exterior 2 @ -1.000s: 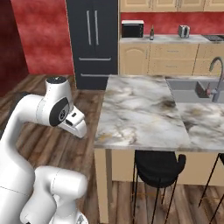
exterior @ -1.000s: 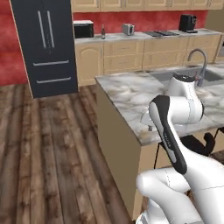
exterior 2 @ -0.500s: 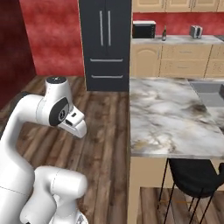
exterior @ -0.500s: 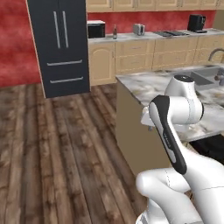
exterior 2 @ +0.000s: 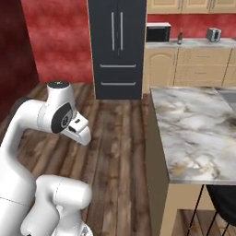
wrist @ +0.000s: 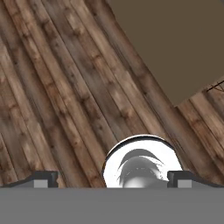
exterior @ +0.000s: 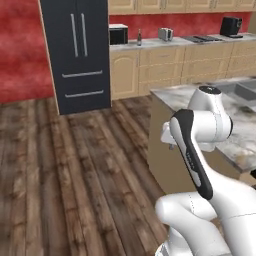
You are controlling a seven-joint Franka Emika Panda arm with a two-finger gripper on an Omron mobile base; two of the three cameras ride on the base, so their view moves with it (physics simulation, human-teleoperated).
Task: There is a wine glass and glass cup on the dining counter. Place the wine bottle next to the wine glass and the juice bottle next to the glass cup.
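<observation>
marble dining counter [exterior 2: 193, 124], dark wine bottle [exterior: 139, 37] upright far behind

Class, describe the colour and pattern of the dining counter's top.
The dining counter has a white-grey marbled top with brown veining, clearest in the right base view.

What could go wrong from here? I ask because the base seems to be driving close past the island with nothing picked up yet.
1. The folded arm passes close beside the dining counter corner; a tight turn might clip its edge.
2. The wine bottle stands far off on the back counter between the microwave and the toaster; a reach there might bump either.
3. The end effector is open and empty, pointing at the floor.
</observation>
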